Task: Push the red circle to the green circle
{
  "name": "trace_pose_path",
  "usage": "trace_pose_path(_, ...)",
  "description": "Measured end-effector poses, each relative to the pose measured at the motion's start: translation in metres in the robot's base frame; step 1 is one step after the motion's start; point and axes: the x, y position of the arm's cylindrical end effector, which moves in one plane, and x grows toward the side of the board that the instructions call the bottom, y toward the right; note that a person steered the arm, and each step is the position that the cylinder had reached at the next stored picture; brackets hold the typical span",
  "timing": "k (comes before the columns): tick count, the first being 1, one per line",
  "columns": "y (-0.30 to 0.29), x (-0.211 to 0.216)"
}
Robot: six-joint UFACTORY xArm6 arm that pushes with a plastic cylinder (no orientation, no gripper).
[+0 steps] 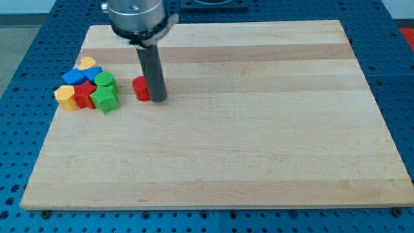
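With the red circle (141,88) still short of its goal, the job looks about part-done. My tip (158,99) sits on the bench (259,142), touching the red circle's right side as seen in the view, so the rod is on the far side from the target and placed to shove it toward the view's left. This tool is a plain rod w/ no jaws: nothing opens or shuts, and it holds nothing, only presses. The green circle (104,80) waits near, at the view's left, packed into a cluster w/ a green star-like block (104,99), a red block (84,94), two blue blocks (76,76) and two yellow blocks (65,97) (87,63). A clear gap of bare wood separates red circle & green circle. Left to do, by my read: one short push leftward, slightly up, w/o scattering the cluster.
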Motion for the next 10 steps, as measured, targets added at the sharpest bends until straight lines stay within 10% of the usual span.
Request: trace_pose_path(10, -0.044, -0.074)
